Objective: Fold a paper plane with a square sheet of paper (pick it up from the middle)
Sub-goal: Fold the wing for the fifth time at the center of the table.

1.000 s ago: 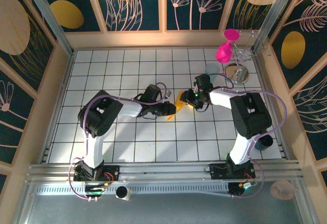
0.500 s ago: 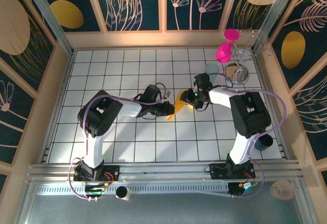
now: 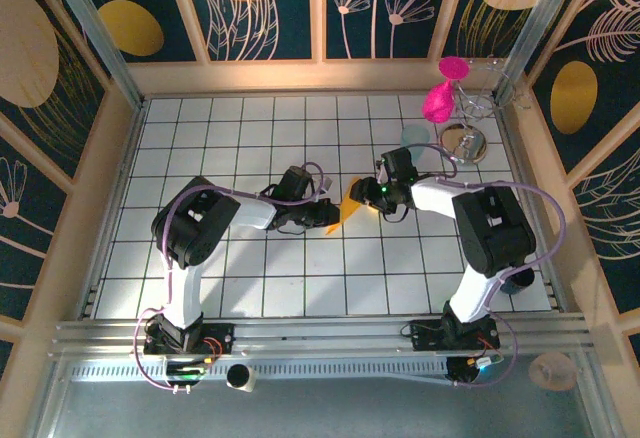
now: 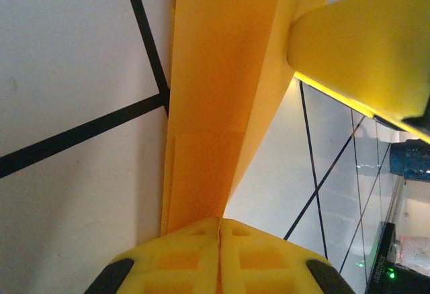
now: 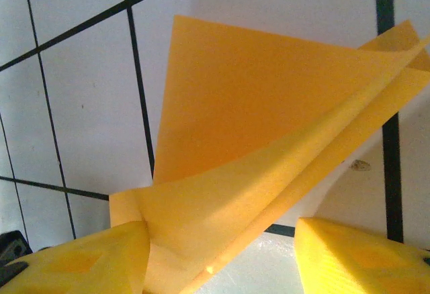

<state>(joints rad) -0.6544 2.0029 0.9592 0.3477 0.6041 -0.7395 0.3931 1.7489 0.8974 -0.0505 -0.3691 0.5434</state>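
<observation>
The square sheet of paper is folded into a narrow orange-yellow paper plane point(image 3: 350, 204) that stands lifted off the white tiles mid-table, between my two grippers. My left gripper point(image 3: 334, 216) is shut on its narrow end; in the left wrist view the folded layers point(image 4: 215, 106) run out from the closed yellow pads point(image 4: 220, 240). My right gripper point(image 3: 364, 194) is open around the wider end. In the right wrist view a flap of the plane point(image 5: 269, 126) rests against the left finger point(image 5: 87, 260), and the right finger point(image 5: 356, 254) stands apart from it.
A pale teal cup point(image 3: 415, 136), a shiny round dish point(image 3: 463, 143) and a pink glass point(image 3: 438, 100) stand at the back right. A dark blue cup point(image 3: 517, 278) sits by the right arm's base. Wooden walls point(image 3: 110, 148) enclose the tiled floor.
My left gripper has closed fully on the plane's narrow end. My right gripper's jaws have widened slightly.
</observation>
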